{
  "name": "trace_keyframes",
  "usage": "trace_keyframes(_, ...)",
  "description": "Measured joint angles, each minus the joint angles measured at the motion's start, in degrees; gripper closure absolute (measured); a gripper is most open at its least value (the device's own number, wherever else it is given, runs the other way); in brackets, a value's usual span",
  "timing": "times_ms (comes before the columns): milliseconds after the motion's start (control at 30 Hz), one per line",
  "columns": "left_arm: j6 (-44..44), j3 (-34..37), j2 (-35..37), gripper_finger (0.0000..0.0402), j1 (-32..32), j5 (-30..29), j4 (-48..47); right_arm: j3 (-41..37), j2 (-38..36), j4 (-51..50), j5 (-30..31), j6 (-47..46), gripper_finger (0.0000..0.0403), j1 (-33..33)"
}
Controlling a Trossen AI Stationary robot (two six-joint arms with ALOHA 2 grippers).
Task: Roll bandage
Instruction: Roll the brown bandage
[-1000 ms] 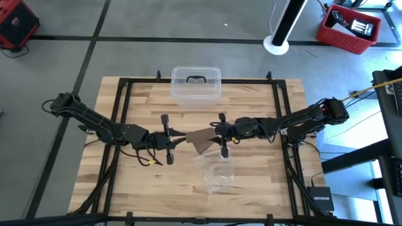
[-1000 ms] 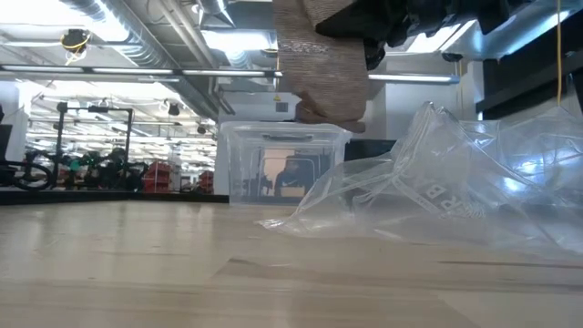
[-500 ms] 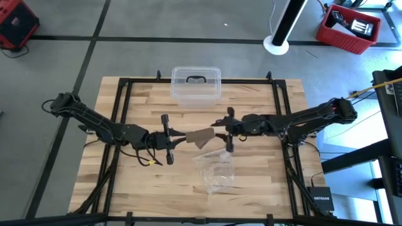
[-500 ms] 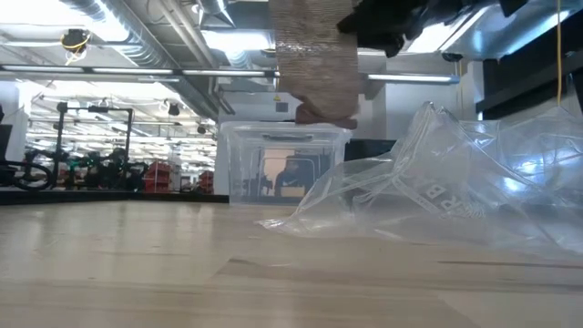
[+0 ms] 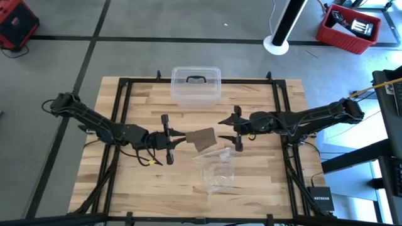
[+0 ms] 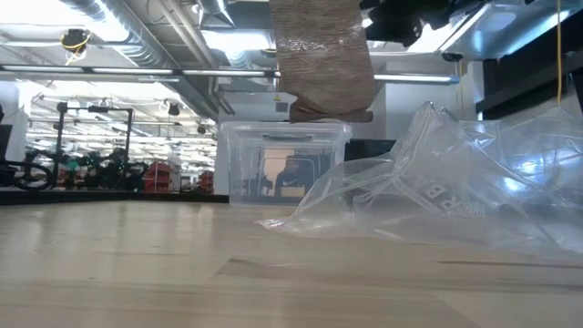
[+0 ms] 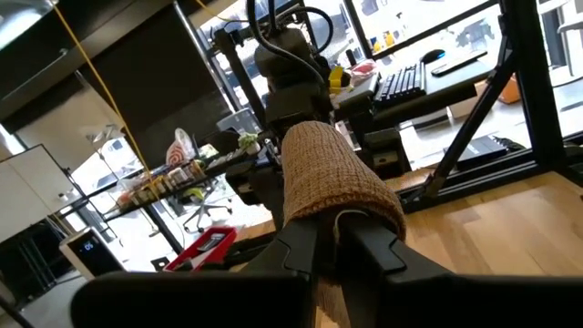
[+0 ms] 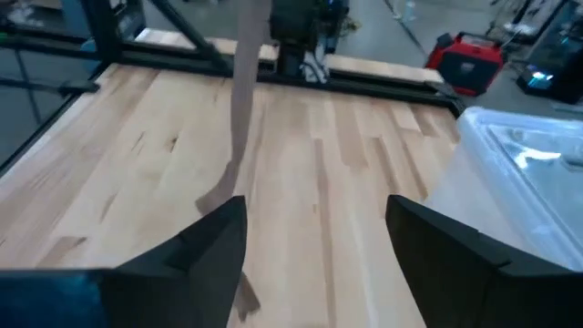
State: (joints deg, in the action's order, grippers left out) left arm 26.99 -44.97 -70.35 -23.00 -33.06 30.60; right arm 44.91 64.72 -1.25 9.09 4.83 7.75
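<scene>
The bandage [image 5: 202,138] is a dull brown knit strip held above the middle of the table. My left gripper [image 5: 183,137] is shut on it, coming from the table's left. In the left wrist view the bandage [image 7: 330,173] arches up from between my fingers. In the low view it [image 6: 321,56] hangs well above the tabletop. My right gripper [image 5: 227,130] is open and empty, a short way to the right of the bandage. The right wrist view shows its two fingers wide apart and the bandage [image 8: 244,82] edge-on beyond them. My left gripper pinches the bandage between its two fingers [image 7: 305,248] at the strip's left end [image 7: 342,219], where the fabric looks folded over. The fingers lie level, coming from the table's left. The bandage is lifted clear of the table and hangs below and to the right of the fingers.
A crinkled clear plastic bag [image 5: 217,171] lies on the table just near of the bandage. It fills the right of the low view [image 6: 437,191]. A clear plastic box with a dark handle [image 5: 196,86] stands at the far middle. A dark frame [image 5: 276,107] runs around the tabletop.
My right gripper has drawn back toward the table's right edge, away from the bandage, which it stood against a second ago. The bandage's right part, then spread in a point toward the near side, has gathered into a shorter hanging piece. My left gripper has kept still.
</scene>
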Motion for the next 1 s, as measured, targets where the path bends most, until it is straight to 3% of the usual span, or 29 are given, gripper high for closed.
trace_keyframes(267, -0.23, 0.0, 0.0, 0.0382, 0.02, 0.0, 0.01, -4.34, -4.06, 0.7, -10.73, -1.88, 0.0143, -5.82)
trace_keyframes(700, -1.03, 0.0, 0.0, 0.0382, 0.07, -0.02, 0.04, -7.54, -3.77, 5.4, -8.07, -6.07, 0.0144, -8.52)
trace_keyframes(1000, -2.36, 0.0, 0.0, 0.0382, 0.08, -0.02, 0.02, -7.52, -3.68, 9.28, -10.95, -7.48, 0.0143, -8.52)
